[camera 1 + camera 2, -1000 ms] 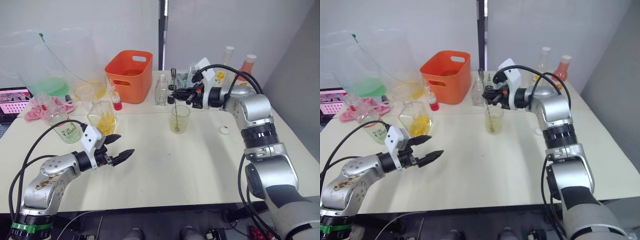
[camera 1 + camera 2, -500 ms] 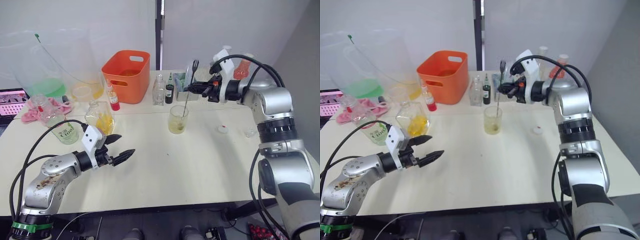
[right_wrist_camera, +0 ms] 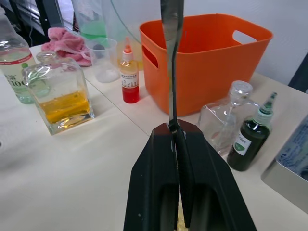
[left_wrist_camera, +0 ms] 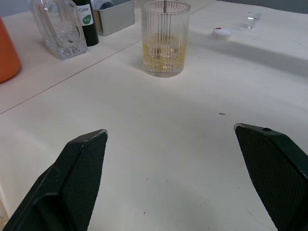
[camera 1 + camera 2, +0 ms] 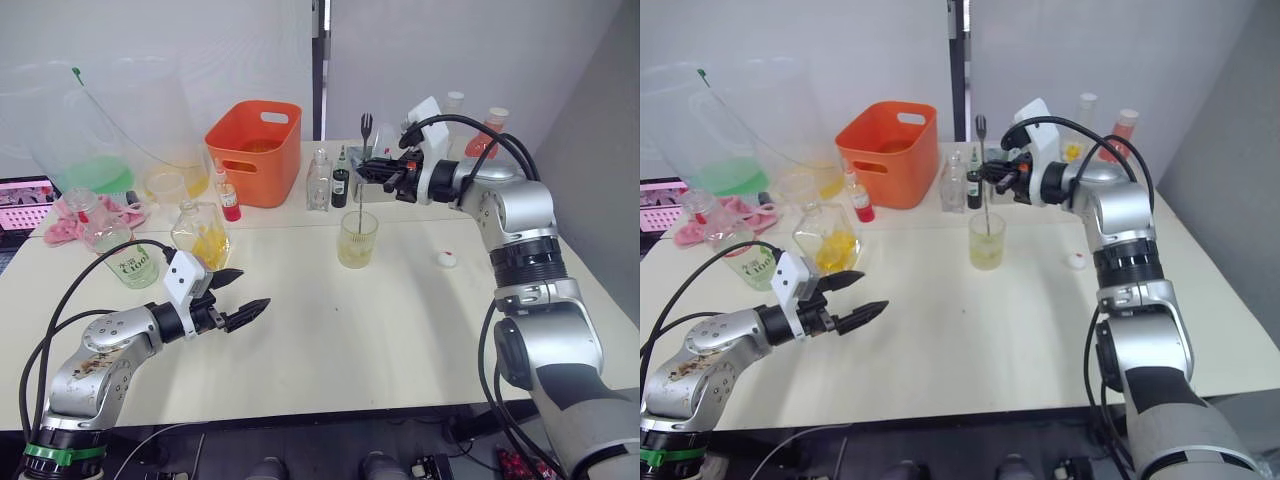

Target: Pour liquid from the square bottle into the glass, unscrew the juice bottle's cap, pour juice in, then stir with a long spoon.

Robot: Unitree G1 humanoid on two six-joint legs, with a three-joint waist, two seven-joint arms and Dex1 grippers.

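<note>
Counter (image 4: pixel 202 144): matt off-white, smooth, a few dark specks. Glass (image 4: pixel 166 38): clear, ribbed wall, glossy. Spoon (image 3: pixel 171 53): polished metal, mirror shine. Basket (image 3: pixel 211 53) upper right of right wrist view: orange plastic, satin. Square bottle (image 3: pixel 61 98): clear glossy glass. Left fingers (image 4: pixel 82 168): black, finely textured matt pads. Cloth (image 3: pixel 67 42): pink, fluffy.

Right gripper (image 3: pixel 174 132) clamped, arm extended forward, left gripper (image 5: pixel 243 294) spread wide, arm low
</note>
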